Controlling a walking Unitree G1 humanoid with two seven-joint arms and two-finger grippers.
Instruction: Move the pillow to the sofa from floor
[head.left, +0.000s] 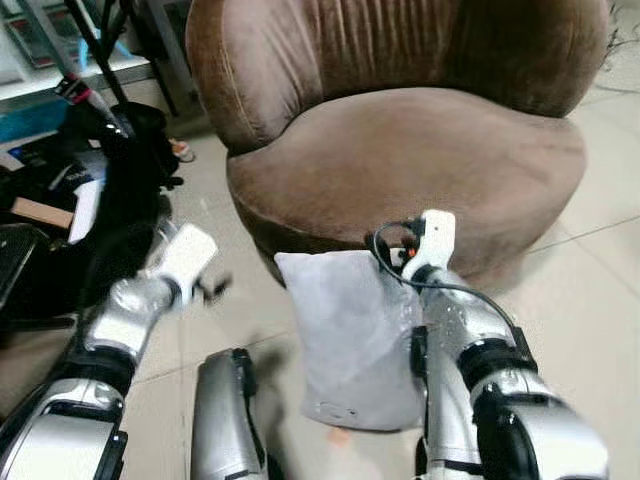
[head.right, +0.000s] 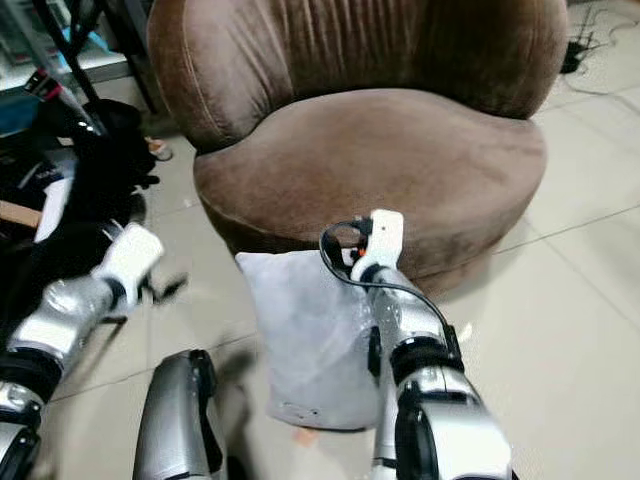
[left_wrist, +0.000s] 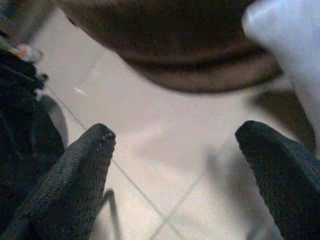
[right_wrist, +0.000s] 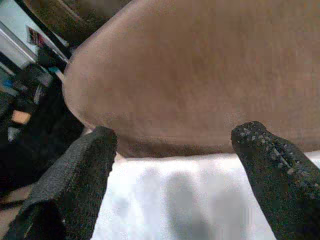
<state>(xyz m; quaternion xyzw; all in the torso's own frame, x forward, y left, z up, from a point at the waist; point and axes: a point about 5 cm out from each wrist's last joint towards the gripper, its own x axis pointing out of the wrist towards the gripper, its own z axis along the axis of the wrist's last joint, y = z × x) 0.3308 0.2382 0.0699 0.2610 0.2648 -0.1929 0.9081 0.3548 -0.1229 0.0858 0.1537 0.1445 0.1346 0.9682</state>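
Observation:
A light grey pillow (head.left: 345, 330) stands on the tiled floor, leaning against the front of the round brown sofa (head.left: 420, 160). My right gripper (right_wrist: 177, 132) hovers just above the pillow's top edge (right_wrist: 200, 195), close to the sofa's front. Its black fingers (right_wrist: 260, 150) are spread open with nothing between them. My left gripper (left_wrist: 175, 132) hangs over bare floor to the left of the pillow, apart from it. It is open too, and a corner of the pillow (left_wrist: 290, 45) lies off to one side of it.
Black bags and loose clutter (head.left: 120, 190) crowd the floor at the left, with tripod legs (head.left: 95, 50) and a white shelf behind. Cables (head.right: 578, 48) lie at the far right. My own knee (head.left: 225, 410) is low in front. Open tile (head.left: 590, 300) lies right of the sofa.

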